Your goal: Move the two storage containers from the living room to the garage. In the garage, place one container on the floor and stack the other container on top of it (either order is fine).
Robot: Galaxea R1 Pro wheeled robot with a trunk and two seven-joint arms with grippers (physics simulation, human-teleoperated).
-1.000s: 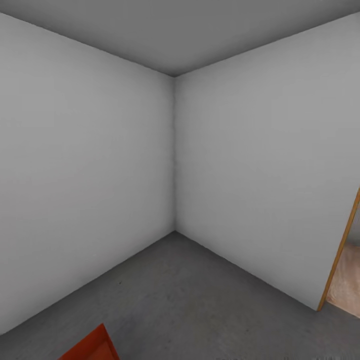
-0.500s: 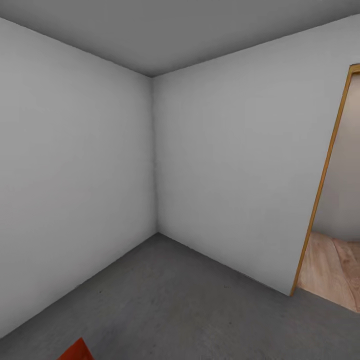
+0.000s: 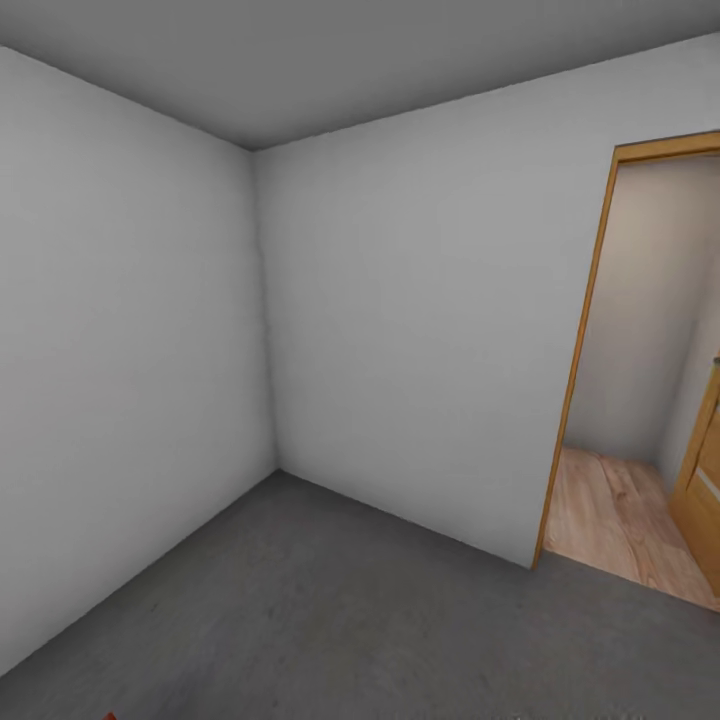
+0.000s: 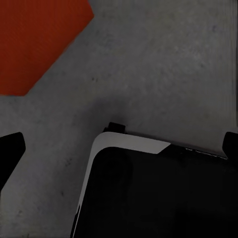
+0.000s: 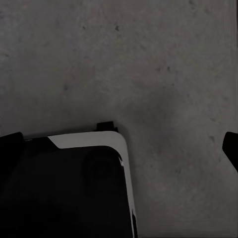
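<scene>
One orange-red storage container is showing on the grey concrete floor. Two white walls are meeting at one corner, one wood-framed doorway is opening onto plank flooring, and one orange-wood door is standing beyond it.
</scene>
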